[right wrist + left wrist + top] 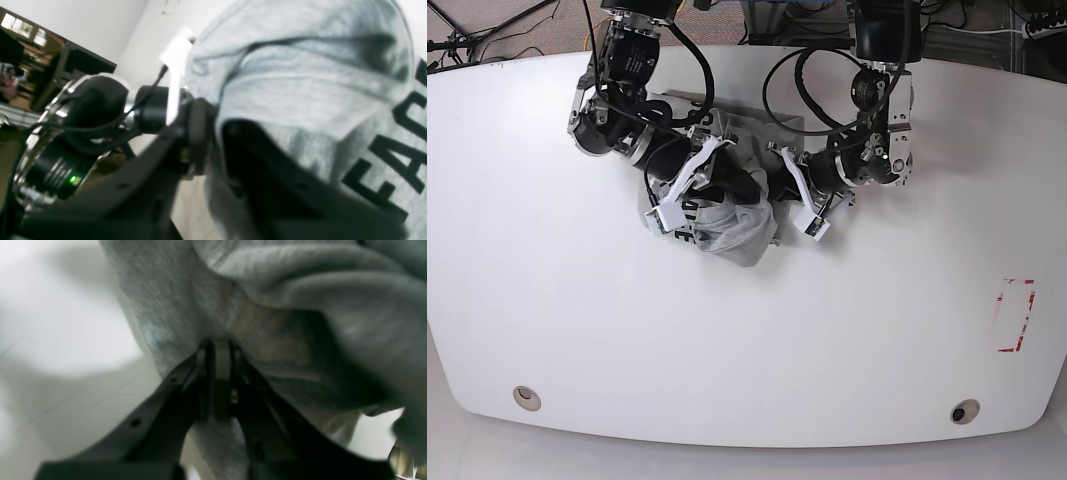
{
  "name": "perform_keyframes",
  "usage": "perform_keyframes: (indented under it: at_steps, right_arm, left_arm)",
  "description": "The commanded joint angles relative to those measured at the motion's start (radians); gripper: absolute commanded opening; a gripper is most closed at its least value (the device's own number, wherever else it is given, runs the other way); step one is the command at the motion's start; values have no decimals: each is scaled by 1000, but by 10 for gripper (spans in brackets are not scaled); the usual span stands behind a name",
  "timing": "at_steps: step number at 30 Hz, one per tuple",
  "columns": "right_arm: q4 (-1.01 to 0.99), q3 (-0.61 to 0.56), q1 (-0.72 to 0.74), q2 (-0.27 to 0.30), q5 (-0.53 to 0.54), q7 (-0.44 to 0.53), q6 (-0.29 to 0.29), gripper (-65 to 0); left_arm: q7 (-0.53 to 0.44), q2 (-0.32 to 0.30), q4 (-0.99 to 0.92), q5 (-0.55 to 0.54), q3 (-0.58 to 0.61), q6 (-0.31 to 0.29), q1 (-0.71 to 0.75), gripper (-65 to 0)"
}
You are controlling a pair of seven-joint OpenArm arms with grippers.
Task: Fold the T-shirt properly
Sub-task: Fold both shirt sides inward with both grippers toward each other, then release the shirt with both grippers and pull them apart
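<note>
T-shirt [727, 225], bunched with no clear long axis, is pinched in both arms' closed jaws.

The T-shirt [300, 86] is soft, matt heather-grey knit cloth with flat black printed lettering, the left gripper [220, 350] and right gripper [206, 133] are smooth matt black plastic, and the table [747, 350] is smooth white.

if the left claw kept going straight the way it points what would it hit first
Nothing new: the left claw is shut on the T-shirt already. Grey folds fill the line beyond its tips, so more cloth comes first, though depth past it is unclear.
</note>
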Motion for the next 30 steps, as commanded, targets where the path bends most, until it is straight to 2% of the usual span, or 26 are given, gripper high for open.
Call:
perform_keyframes:
  at_steps: [1,4,8,11,18,21,30]
  right_arm:
    - [-15,-2,13,26,31,59,3,-474]
    - [-36,-4,13,53,31,82,3,-377]
    - [-41,-5,29,73,31,93,2,-246]
    - [-38,-33,39,76,31,89,2,-185]
    - [51,-111,36,112,32,93,2,-168]
    - [84,-111,31,118,36,95,11,-168]
    - [94,-111,31,181,36,98,12,-168]
  left_arm:
    - [193,-8,-36,168,5,20,39,-637]
    - [192,-8,-38,166,5,20,39,-635]
    - [192,-7,-36,163,5,20,37,-563]
    - [192,-7,-36,161,2,19,22,-512]
    - [190,-5,-36,134,1,5,9,-476]
    - [190,-10,-31,60,1,-15,-11,-454]
    - [192,-69,50,-182,-19,-15,-41,-306]
